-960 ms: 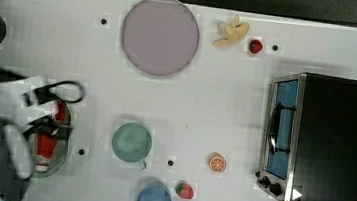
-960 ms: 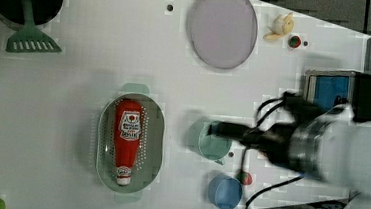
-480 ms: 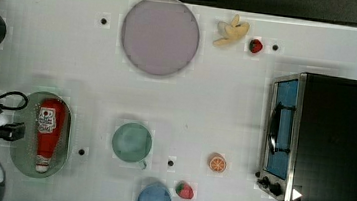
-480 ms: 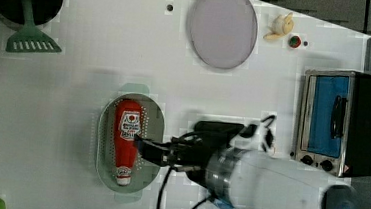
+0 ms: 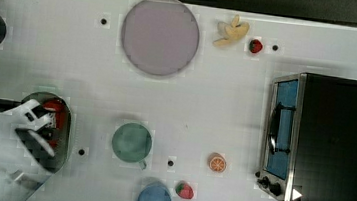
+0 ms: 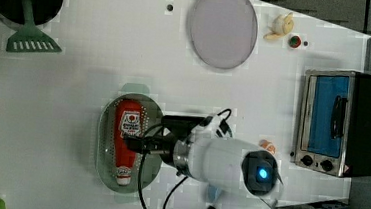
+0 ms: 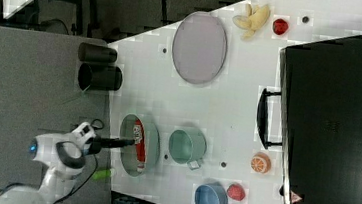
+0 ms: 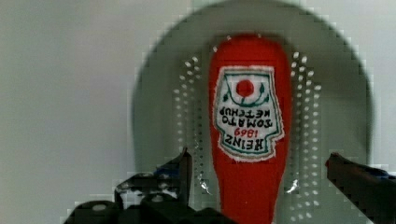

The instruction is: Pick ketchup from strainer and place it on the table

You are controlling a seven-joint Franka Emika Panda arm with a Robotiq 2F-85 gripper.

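Observation:
The ketchup (image 6: 126, 140), a red squeeze bottle with a white label, lies lengthwise in the pale green strainer (image 6: 105, 153) on the white table (image 6: 46, 123). My gripper (image 6: 129, 142) hovers over the bottle's middle, reaching in from the left view's right. In the wrist view the gripper (image 8: 257, 157) is open. Its dark fingertips (image 8: 183, 161) stand either side of the ketchup (image 8: 250, 116) without touching it, above the strainer (image 8: 163, 107). In the top view the arm covers most of the strainer (image 5: 64, 133) and a bit of ketchup (image 5: 54, 107) shows. The right view shows the gripper (image 7: 130, 141) above the ketchup (image 7: 137, 150).
A green cup (image 5: 132, 142) stands just to the top view's right of the strainer, with a blue cup (image 5: 154, 200) and a strawberry (image 5: 184, 190) beyond it. Farther off are a lilac plate (image 5: 159, 35), a toaster oven (image 5: 323, 141), an orange slice (image 5: 217, 162) and a green spatula (image 6: 25, 42).
In the left view the arm has swung from near the green cup leftward until its fingers hang over the ketchup. The gripper stayed open and the bottle has not moved.

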